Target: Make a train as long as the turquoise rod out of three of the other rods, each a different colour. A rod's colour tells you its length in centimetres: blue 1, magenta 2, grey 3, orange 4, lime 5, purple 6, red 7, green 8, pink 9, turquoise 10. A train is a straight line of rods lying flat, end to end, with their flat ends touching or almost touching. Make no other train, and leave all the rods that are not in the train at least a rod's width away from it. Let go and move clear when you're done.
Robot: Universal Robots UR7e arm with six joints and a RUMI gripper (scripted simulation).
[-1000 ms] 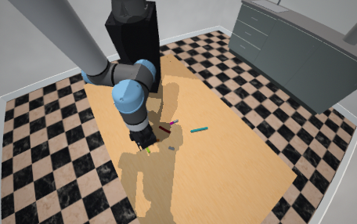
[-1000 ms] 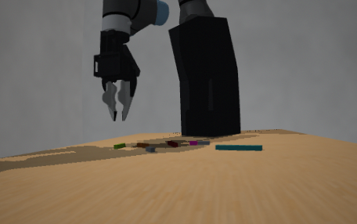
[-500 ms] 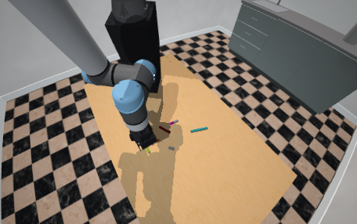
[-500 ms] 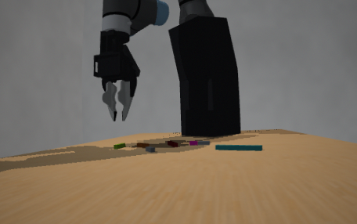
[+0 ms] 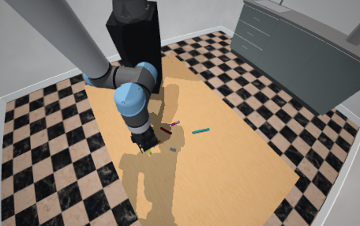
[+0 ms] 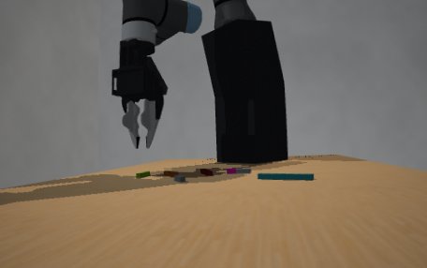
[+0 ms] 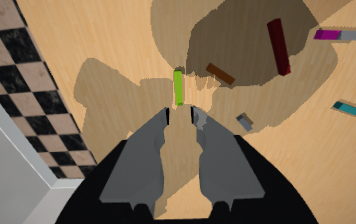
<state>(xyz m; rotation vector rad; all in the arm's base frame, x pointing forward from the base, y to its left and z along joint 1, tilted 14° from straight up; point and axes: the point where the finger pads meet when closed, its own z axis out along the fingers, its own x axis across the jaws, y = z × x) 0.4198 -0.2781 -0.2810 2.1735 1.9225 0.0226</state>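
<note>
Wrist view: straight turquoise rod (image 5: 200,130) (image 6: 286,176) (image 7: 345,108) and grey rod (image 5: 177,122) (image 6: 243,171) (image 7: 349,35) cropped at right edge. Grey, black-tipped fingers (image 6: 150,122): narrow gap, nothing gripped.

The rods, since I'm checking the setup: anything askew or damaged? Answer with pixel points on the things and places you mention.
Nothing looks damaged. Only the magenta rod (image 5: 173,124) (image 6: 231,171) (image 7: 327,34) and a grey rod (image 5: 177,122) (image 6: 243,171) (image 7: 348,35) stand out: they meet end to end while the others lie scattered, probably a train begun.

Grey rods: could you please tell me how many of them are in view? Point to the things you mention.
2. One grey rod (image 5: 177,122) (image 6: 243,171) (image 7: 348,35) lies end to end with the magenta rod (image 5: 173,124) (image 6: 231,171) (image 7: 327,34); the other (image 5: 173,149) (image 6: 180,179) (image 7: 244,122) lies apart, nearest the orange rod (image 5: 159,141) (image 6: 170,173) (image 7: 220,74). More could be hidden beneath the claw (image 6: 142,147) (image 7: 180,116).
</note>
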